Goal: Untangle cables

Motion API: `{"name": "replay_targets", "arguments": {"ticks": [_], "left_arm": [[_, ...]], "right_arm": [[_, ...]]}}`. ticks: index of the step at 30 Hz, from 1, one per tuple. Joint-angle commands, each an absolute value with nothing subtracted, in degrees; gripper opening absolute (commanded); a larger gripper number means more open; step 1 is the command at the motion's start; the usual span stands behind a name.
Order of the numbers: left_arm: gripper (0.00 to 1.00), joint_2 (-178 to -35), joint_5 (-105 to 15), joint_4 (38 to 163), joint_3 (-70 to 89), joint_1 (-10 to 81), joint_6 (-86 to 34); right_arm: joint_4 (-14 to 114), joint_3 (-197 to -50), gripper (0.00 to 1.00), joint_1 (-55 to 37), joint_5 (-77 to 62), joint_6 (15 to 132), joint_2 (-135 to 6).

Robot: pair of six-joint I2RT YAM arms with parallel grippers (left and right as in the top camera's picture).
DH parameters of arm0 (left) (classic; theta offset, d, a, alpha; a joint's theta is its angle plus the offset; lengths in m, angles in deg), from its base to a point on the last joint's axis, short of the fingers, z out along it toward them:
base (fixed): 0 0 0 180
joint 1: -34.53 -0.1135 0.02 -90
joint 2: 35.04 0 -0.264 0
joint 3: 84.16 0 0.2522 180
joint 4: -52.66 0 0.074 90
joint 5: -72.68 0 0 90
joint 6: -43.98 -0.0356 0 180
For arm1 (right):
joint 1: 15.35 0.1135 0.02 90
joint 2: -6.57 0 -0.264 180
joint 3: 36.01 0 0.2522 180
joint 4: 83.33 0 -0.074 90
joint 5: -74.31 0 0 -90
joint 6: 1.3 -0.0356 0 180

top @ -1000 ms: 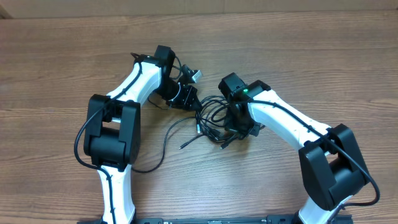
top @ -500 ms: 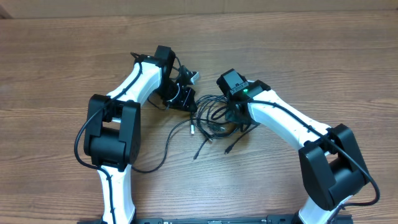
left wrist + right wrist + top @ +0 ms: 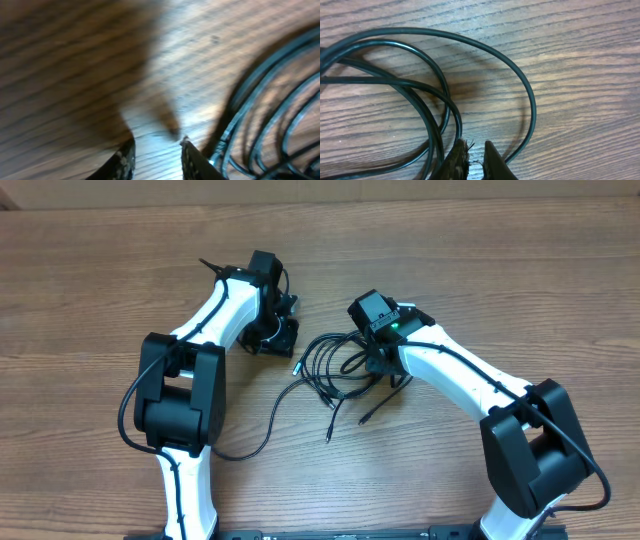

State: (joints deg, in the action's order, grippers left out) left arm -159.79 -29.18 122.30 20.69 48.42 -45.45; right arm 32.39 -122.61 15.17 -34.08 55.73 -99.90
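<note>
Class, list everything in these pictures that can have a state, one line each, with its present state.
cables, tangled in loose overlapping loops on the table, plug ends trailing free
left hand, open, empty, beside the loops
right hand, shut on a strand of the cables

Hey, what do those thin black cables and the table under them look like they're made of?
The cables: probably rubber or plastic-sheathed, smooth with a slight sheen. They curve in soft loops with a highlight along them. The table: wood or wood-look laminate, matte brown. Grain lines run across it, though real wood can't be confirmed.
</note>
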Motion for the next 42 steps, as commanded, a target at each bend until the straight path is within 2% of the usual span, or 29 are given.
{"name": "replay_targets", "arguments": {"ticks": [1,4,6,9,26,29,36,42], "left_arm": [[0.38,-161.04,-23.22,122.06,20.14,48.05,-41.10],[0.48,-161.04,-27.48,122.06,20.14,48.12,-42.69],[0.51,-161.04,-30.76,122.08,20.14,48.10,-44.61],[0.51,-161.04,-36.55,122.15,20.14,48.12,-47.59],[0.53,-161.08,-36.61,122.89,18.29,50.81,-47.15],[0.54,-161.08,-34.86,122.67,17.26,51.57,-44.22],[0.45,-161.08,-27.32,120.25,13.72,52.21,-37.38],[0.44,-161.08,-18.95,119.09,11.31,52.21,-33.90]], "right_arm": [[33.15,-122.46,0.11,15.54,-33.40,56.01,-100.27],[33.81,-122.46,0.15,15.54,-29.44,56.01,-100.27],[34.27,-122.46,0.18,15.54,-26.78,56.01,-100.27],[35.56,-122.46,0.20,15.54,-20.99,56.01,-100.27],[35.95,-122.46,0.23,15.54,-17.23,56.23,-100.27],[35.95,-122.46,0.25,15.54,-17.23,56.21,-100.27],[35.95,-122.46,0.27,15.54,-17.25,56.21,-100.27],[36.34,-121.83,0.27,15.54,-17.25,56.23,-100.27]]}}
